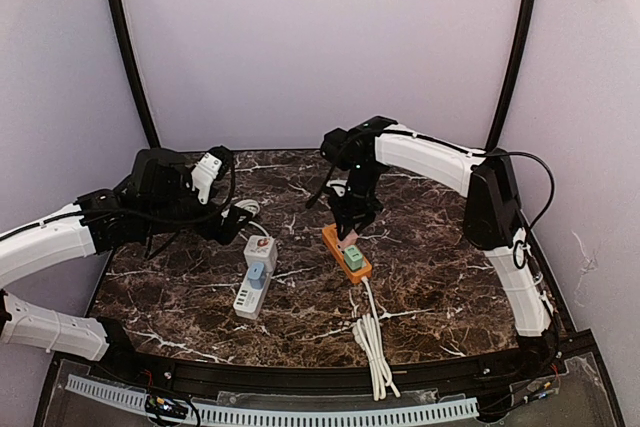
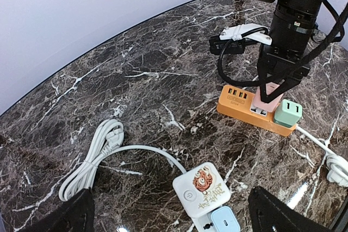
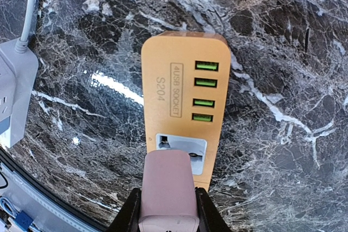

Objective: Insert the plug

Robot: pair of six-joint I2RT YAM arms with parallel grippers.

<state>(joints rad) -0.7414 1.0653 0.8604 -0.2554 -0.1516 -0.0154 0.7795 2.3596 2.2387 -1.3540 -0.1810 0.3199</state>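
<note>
Pink is the plug (image 3: 167, 188), and the right tool (image 3: 167, 213) is clenched on its two sides, holding it about upright over the orange strip (image 3: 182, 80); this grasp leaves the pin end free to go down, I think. The strip lies flat on the worktop (image 1: 440, 277); the plug stands over the socket (image 3: 182, 144) of the strip, next to its USB ports (image 3: 205, 91), and covers the near half of the socket. By my judgement the step is the lining-up or the first pressing.

A green plug (image 2: 288, 112) sits in the strip just beside the pink one, toward the cable end, so the room for gripping is narrow; probably for this reason the tool takes the plug high. The left tool (image 2: 169, 193) is released, its fingers (image 2: 70, 215) spread wide; it hovers well apart from the strip, over a white strip (image 2: 201, 186), and seems to take no part.

The pins are hidden under the plug body; I cannot tell if they are in the holes or only above them. In the right wrist view the green plug is out of the frame, and that end of the strip is covered by the plug and the tool. The left tool's fingers and the white strip are cut off by the lower edge of the left wrist view.
</note>
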